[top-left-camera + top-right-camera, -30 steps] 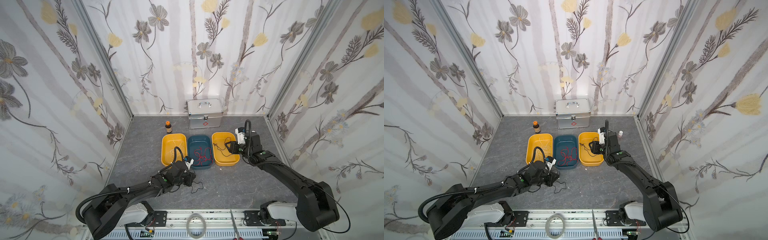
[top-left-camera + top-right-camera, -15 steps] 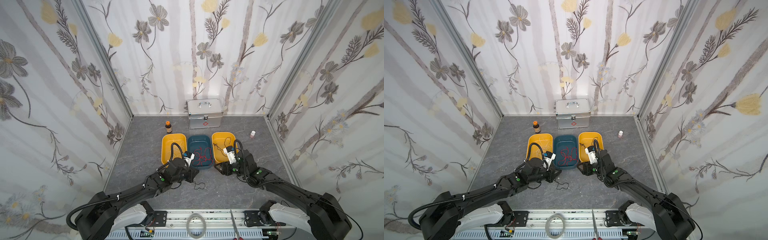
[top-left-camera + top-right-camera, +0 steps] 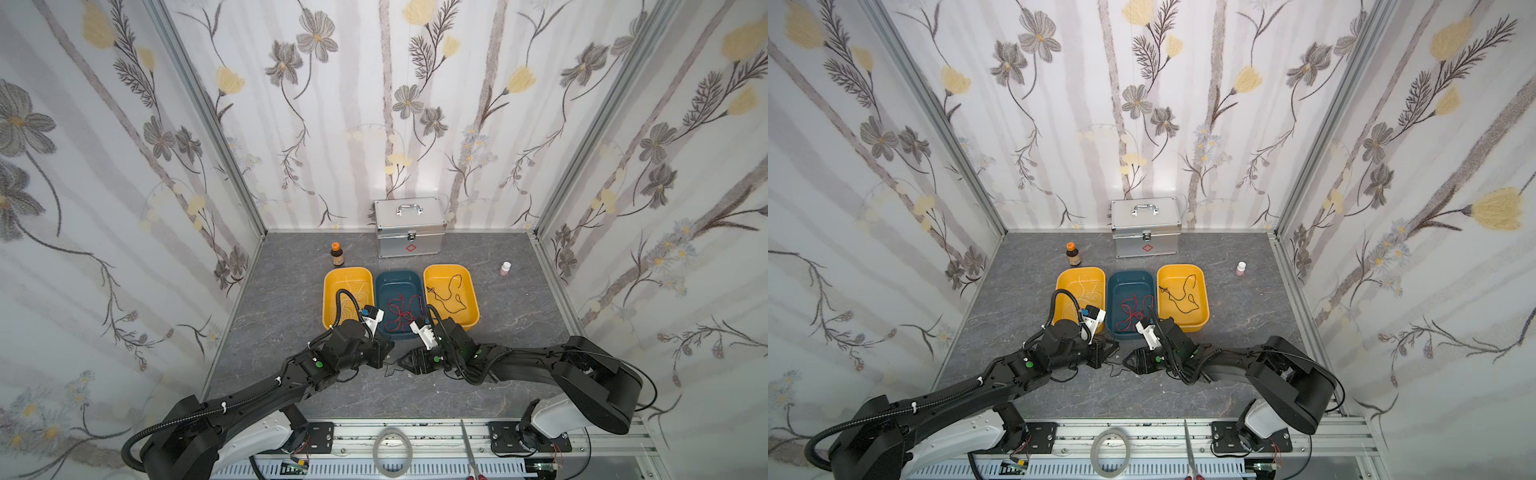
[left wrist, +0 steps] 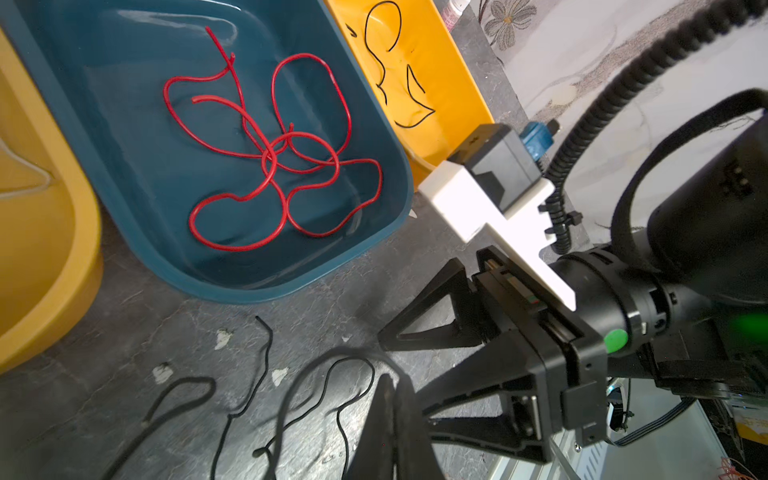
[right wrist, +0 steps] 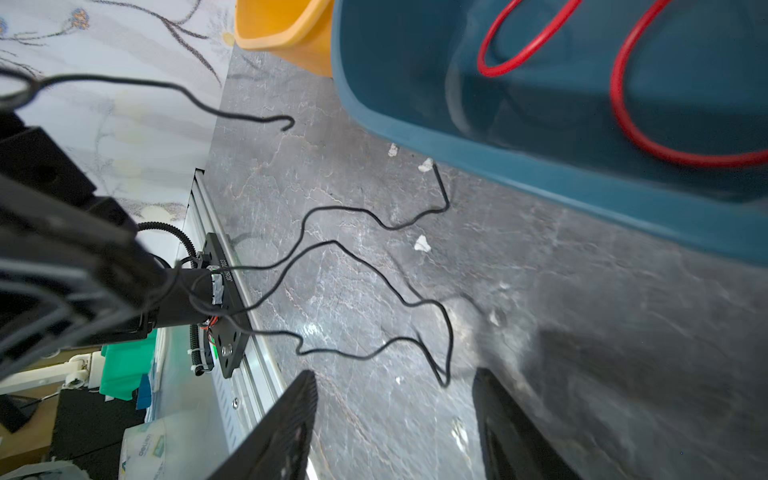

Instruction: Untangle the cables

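Black cable [image 5: 441, 185] lies loose on table [image 5: 540, 332], 6 o'clock from blue tray [image 4: 249, 291]; red cable [image 4: 270, 158] already inside. Left fingers [image 3: 382, 354] together, seem to pinch black cable, anchor it. Right fingers [image 3: 404, 362] apart at 3 o'clock, ready to grab, pull.

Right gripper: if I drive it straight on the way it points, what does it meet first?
Probably the black cable looped on the table, just ahead of the right gripper, whose jaws stand open; beyond it, the left gripper. Depth is unclear.
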